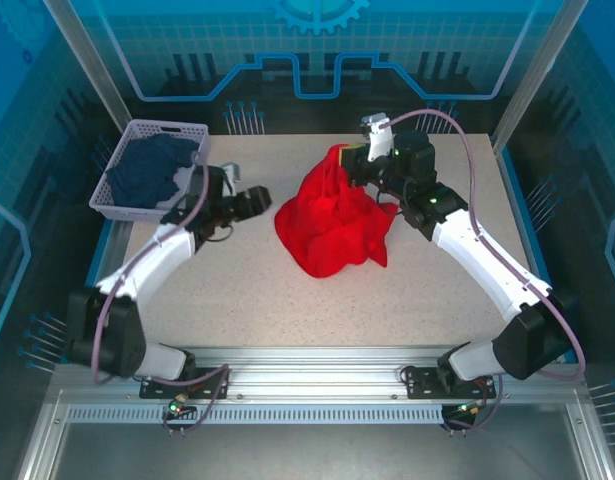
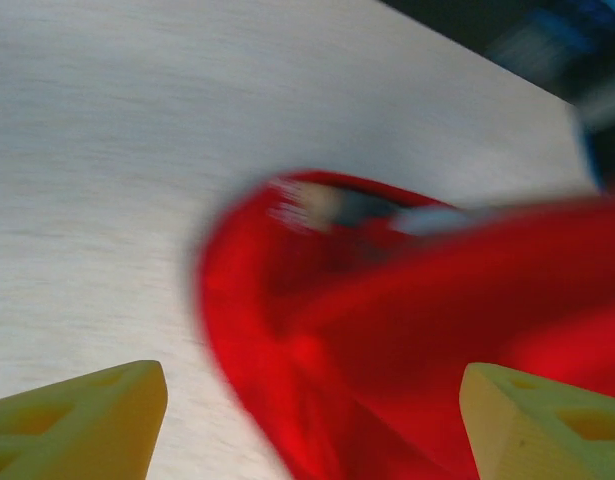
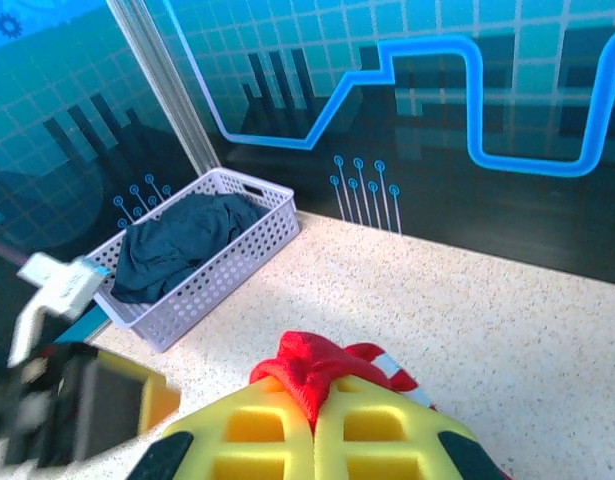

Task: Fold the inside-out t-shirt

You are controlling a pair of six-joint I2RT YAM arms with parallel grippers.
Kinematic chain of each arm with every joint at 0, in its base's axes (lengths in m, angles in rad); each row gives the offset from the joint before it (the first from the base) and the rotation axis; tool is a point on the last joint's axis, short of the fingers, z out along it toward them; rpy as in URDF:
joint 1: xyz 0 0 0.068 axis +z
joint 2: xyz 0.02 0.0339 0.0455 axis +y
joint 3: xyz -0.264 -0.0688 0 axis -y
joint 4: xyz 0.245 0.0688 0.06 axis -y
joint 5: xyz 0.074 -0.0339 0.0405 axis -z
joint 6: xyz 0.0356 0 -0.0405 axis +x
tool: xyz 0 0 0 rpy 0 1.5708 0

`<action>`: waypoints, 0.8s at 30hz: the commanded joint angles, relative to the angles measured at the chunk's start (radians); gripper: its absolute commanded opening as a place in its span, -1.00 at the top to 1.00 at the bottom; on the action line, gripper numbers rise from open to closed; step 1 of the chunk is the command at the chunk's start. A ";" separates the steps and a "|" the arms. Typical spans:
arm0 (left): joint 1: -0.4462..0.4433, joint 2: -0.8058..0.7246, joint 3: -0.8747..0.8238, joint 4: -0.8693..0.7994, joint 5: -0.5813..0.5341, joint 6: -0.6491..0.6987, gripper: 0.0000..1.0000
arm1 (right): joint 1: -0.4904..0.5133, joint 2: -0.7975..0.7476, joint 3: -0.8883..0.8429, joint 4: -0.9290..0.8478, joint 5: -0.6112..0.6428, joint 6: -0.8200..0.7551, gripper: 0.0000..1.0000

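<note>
Judging it the opening-out step: holds up the crumpled bright red soft cloth t-shirt at mid-tabletop, clenched in the right claw, left claw released just beside it, and likely calls next for gripping a hem.

T-shirt on the table centre; basket, garment inside, at its far-left corner

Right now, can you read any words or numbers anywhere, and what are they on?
No words or numbers can be read anywhere.
On the back wall: a gear picture and blue lines, no letters.
On the inside-out t-shirt: a pale patch near its edge, too blurred to read.
On the basket: no label that I can see.
</note>
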 commanded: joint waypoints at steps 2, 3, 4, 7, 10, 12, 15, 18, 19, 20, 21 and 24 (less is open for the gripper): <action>-0.168 -0.045 -0.073 0.169 0.059 -0.019 -0.62 | 0.012 0.014 0.068 -0.007 0.020 0.024 1.00; -0.193 -0.039 -0.086 0.195 0.052 -0.014 -0.63 | 0.012 0.017 0.080 -0.021 0.020 0.023 1.00; -0.220 -0.026 -0.094 0.229 0.045 0.002 -0.64 | 0.013 0.020 0.098 -0.036 0.017 0.022 1.00; -0.246 0.076 -0.029 0.263 0.021 0.038 -0.60 | 0.015 0.026 0.148 -0.068 -0.026 0.024 1.00; -0.244 0.188 0.074 0.254 -0.036 0.074 -0.03 | 0.012 0.009 0.213 -0.135 -0.019 -0.010 1.00; -0.236 0.219 0.088 0.250 -0.081 0.085 0.41 | -0.003 -0.012 0.265 -0.192 0.002 -0.043 1.00; -0.185 0.203 0.017 0.280 -0.100 0.051 1.00 | -0.046 -0.044 0.316 -0.222 -0.067 -0.063 1.00; -0.116 0.150 -0.081 0.303 -0.105 0.012 1.00 | -0.077 -0.038 0.363 -0.264 -0.174 -0.084 1.00; -0.100 0.128 -0.111 0.285 -0.134 0.011 1.00 | -0.082 -0.038 0.364 -0.275 -0.181 -0.089 1.00; -0.085 0.105 -0.133 0.265 -0.158 0.014 1.00 | -0.084 -0.038 0.353 -0.272 -0.174 -0.091 1.00; -0.076 0.087 -0.153 0.261 -0.164 0.016 1.00 | -0.087 -0.039 0.334 -0.258 -0.167 -0.088 1.00; -0.072 0.030 -0.203 0.266 -0.148 0.030 1.00 | -0.097 0.000 0.323 -0.261 -0.162 -0.074 1.00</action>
